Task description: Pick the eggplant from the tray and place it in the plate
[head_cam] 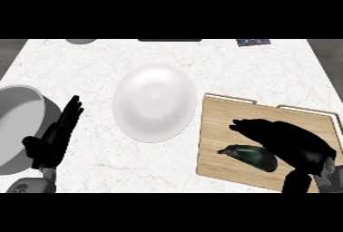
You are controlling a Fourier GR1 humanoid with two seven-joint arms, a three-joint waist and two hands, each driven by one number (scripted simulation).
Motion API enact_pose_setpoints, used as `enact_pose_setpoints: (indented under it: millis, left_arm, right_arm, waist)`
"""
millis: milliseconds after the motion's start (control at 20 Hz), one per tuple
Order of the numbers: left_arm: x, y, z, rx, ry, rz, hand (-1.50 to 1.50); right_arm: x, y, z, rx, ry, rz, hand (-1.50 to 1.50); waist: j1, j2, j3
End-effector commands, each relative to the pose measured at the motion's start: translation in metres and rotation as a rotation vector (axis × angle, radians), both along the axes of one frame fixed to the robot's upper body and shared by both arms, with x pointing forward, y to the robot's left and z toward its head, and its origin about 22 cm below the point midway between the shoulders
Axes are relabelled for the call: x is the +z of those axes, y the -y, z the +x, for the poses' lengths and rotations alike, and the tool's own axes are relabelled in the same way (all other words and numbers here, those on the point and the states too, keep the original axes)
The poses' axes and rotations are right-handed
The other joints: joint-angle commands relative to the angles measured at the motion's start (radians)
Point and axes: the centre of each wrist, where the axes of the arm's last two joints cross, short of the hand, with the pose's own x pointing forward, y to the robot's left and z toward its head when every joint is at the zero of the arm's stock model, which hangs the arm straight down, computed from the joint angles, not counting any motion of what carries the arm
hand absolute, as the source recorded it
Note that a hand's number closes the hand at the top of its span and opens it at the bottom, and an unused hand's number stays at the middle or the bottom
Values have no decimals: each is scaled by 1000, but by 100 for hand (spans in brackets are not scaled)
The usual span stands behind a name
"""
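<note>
Right hand (281, 136) is over the wooden tray (221, 127), coming in from the lower right corner. Fingers extended toward the upper left, fairly straight, not curled round anything; fingertips (237, 123) sit above the bare wood. The palm is above and just beside the eggplant (254, 156) and covers its upper right edge. Cannot tell if the hand touches the eggplant or just hangs above it. Nothing held.

Eggplant lies on the tray, lower middle part, long axis running from upper left to lower right, dark green-purple. Its left tip points toward the tray's left edge, with some bare wood between. Its whole lower side is visible.

Left hand (57, 136) rests at the left of the view, fingers straight and together, pointing up. It holds nothing. It sits just beside the rim of a grey bowl (20, 108) that runs off the left edge; from this angle it partly overlaps the bowl's right rim.

White plate (154, 102) sits mid-table, empty, between the left hand and the tray. Plate's right edge is near the tray's left edge, narrow strip of table (94, 59) between them. Wider gap of table between the plate and the left hand.

Tray's right side runs close to the table's right edge. Open marble behind the plate and tray, up to the far edge, where a grey round thing (80, 41), a dark flat thing (169, 40) and a small printed item (253, 42) are cut off by the view. Front edge of the tray is near the bottom of the view.
</note>
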Motion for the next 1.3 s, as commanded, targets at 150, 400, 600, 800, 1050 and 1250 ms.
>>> enact_pose_setpoints:
  millis: [150, 400, 600, 800, 1050, 1250]
  left_arm:
    - [4, -8, -11, -1, 1, 6, 0]
    - [-3, -2, -10, 18, -3, 5, 0]
    - [1, -14, -10, 3, 1, 1, 0]
    - [6, -12, 1, -2, -4, 10, 0]
    - [-3, -20, 8, 18, 10, -12, 0]
    - [-10, -1, -8, 3, 9, -4, 0]
  right_arm:
    - [-1, -6, -6, 18, -6, -159, -150]
    - [-23, -6, 11, 19, -37, -184, -150]
    - [-60, 1, 16, 16, -39, -200, -150]
    - [-73, -2, 22, 29, 6, -225, -150]
    - [-92, -8, 18, 7, 3, -262, -150]
    - [-94, -4, 29, 90, -95, -238, 150]
  waist:
    - [-1, -2, 0]
    - [1, 0, 1]
    - [3, 0, 1]
    - [1, 1, 1]
    - [-2, 0, 0]
    - [2, 1, 0]
